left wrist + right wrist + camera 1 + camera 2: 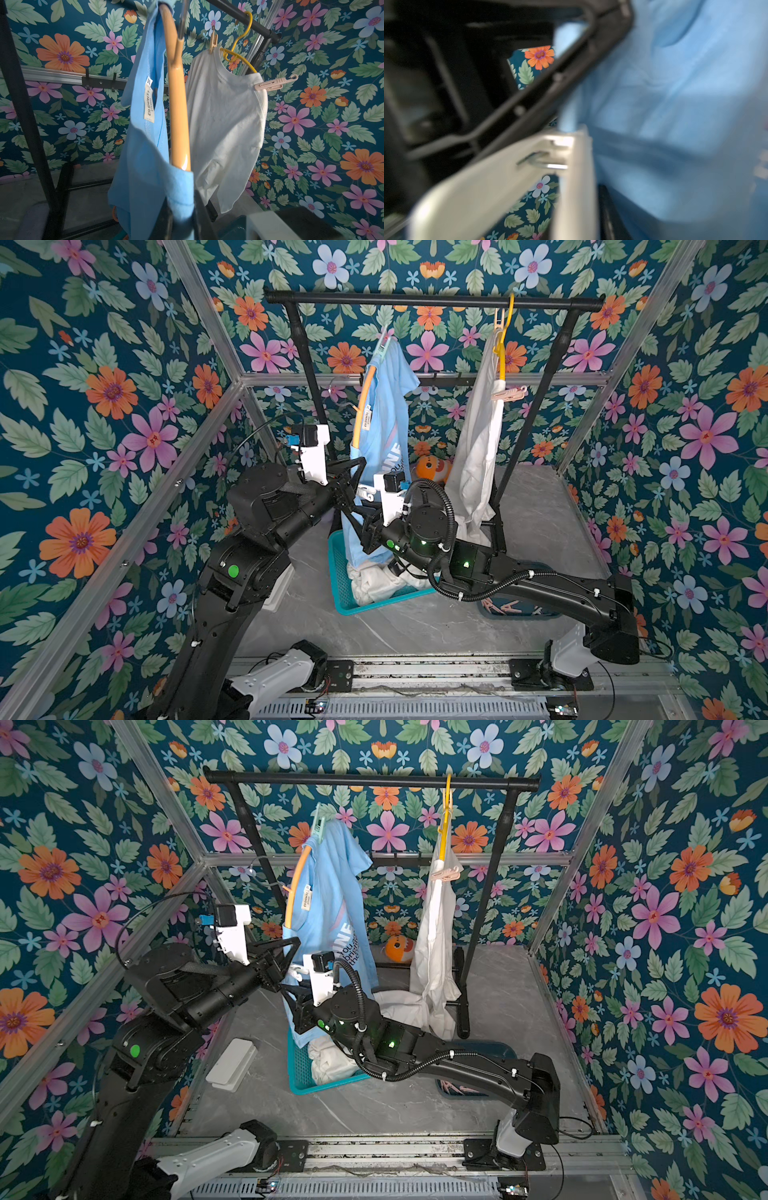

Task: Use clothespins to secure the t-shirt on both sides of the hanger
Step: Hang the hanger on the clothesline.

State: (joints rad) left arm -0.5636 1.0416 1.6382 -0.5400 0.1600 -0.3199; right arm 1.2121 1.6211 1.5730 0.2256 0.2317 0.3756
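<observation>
A light-blue t-shirt (386, 406) (145, 145) hangs tilted on an orange hanger (365, 389) (178, 104). A pale green clothespin (318, 824) clips its upper end. My left gripper (360, 467) (182, 207) is shut on the shirt's lower shoulder, over the hanger's end. Just below it, my right gripper (360, 510) (577, 207) is shut on a beige clothespin (365, 492) (488, 187). The clothespin's two arms spread toward the wrist camera and meet at a fold of blue cloth. One arm runs beside a dark finger (610, 218). That view is blurred.
A white t-shirt (478, 448) hangs on a yellow hanger (503, 348), pinned by a pink clothespin (509, 394). A black rack (432, 300) carries only the yellow hanger. Below are a teal basket (345, 605) of laundry, a dark bin (515, 610) of clothespins and an orange plush toy (432, 468).
</observation>
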